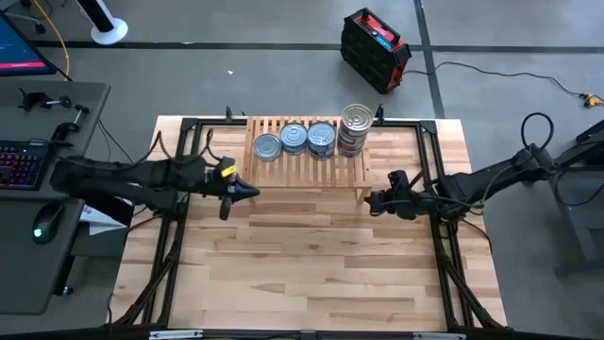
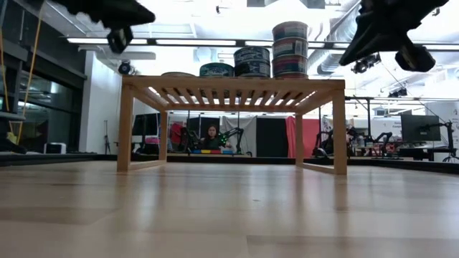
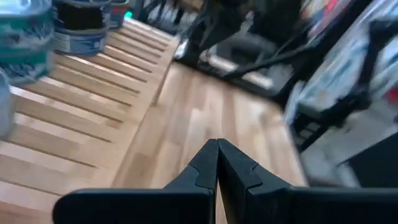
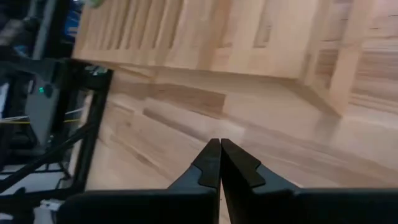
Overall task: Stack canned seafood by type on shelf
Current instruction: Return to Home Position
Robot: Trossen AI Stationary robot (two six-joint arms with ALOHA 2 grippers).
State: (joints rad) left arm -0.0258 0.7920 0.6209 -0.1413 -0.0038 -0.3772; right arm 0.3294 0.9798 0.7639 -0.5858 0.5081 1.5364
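Near the top centre of the high view, the shelf (image 1: pixel 311 168) carries the tins (image 1: pixel 294 138) in four stacks along its upper edge, with the tallest stack (image 1: pixel 355 127) at the right end. Above the surface (image 1: pixel 311 264), the left gripper (image 1: pixel 253 191) hangs off the shelf's lower left corner and the right gripper (image 1: pixel 371 200) off its lower right. Both have their jaws pressed together on nothing.

I see grey floor (image 1: pixel 236 57), a red-black case (image 1: pixel 376 49) beyond the tabletop (image 1: pixel 311 255), a desk (image 1: pixel 90 94) with keyboard (image 1: pixel 21 162) at left, strip lights (image 2: pixel 193 41) overhead.
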